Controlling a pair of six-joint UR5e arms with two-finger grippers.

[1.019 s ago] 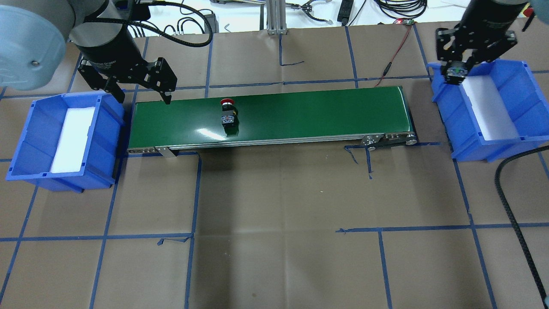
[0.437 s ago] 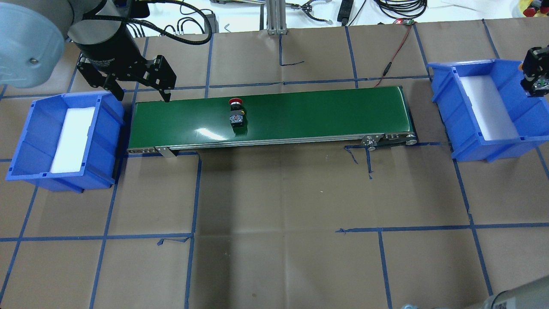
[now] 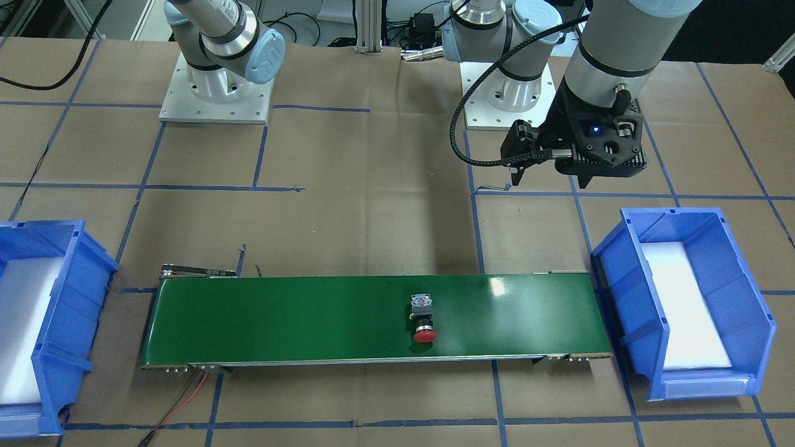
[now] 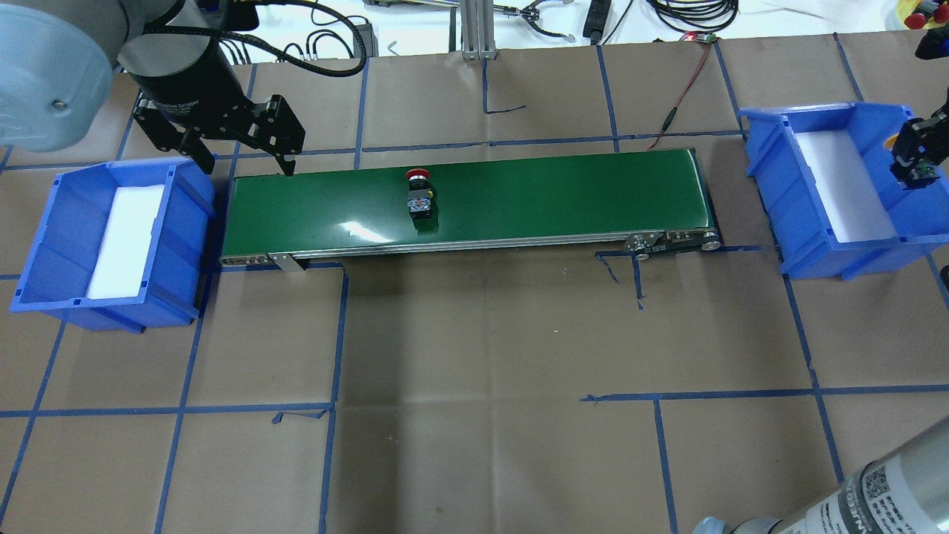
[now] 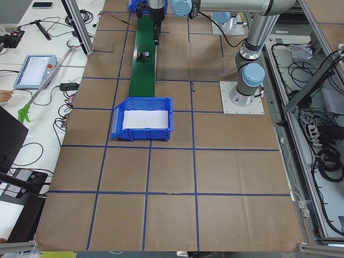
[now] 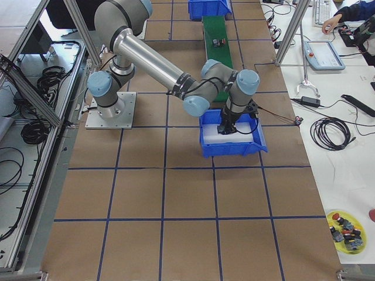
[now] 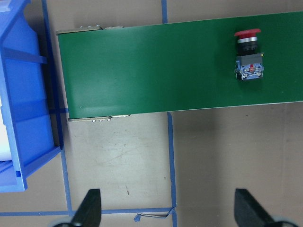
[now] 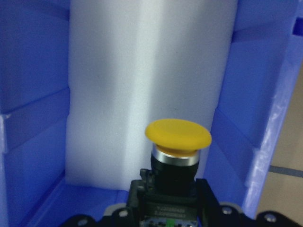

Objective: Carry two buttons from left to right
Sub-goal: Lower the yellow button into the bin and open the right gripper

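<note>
Two buttons are in play, and they sit well apart. The red button (image 4: 420, 194) lies on its side on the smooth green conveyor belt (image 4: 534, 196), left of the belt's middle. Its round mushroom cap points at the belt's far edge, away from the robot, and its blocky black-grey body points toward the near edge. A long stretch of belt runs between it and the right end. The yellow button (image 8: 177, 142) is pinched by its dark body in the right tool (image 4: 916, 167), which is closed on it. Its domed cap hangs above the white foam liner (image 4: 845, 185) of the right bin (image 4: 778, 170), close to that bin's outer wall. One left tool (image 4: 245, 165) hangs high over the table (image 4: 482, 356) on the robot's side of the belt near its left end. Its two black fingers are spread wide and hold nothing, and it is apart from both the belt and the left bin (image 4: 44, 245). Two blue plastic bins, open-topped with ribbed walls, flank the belt ends, each lined with one white foam slab. Brown paper with a blue tape grid covers the table.
</note>
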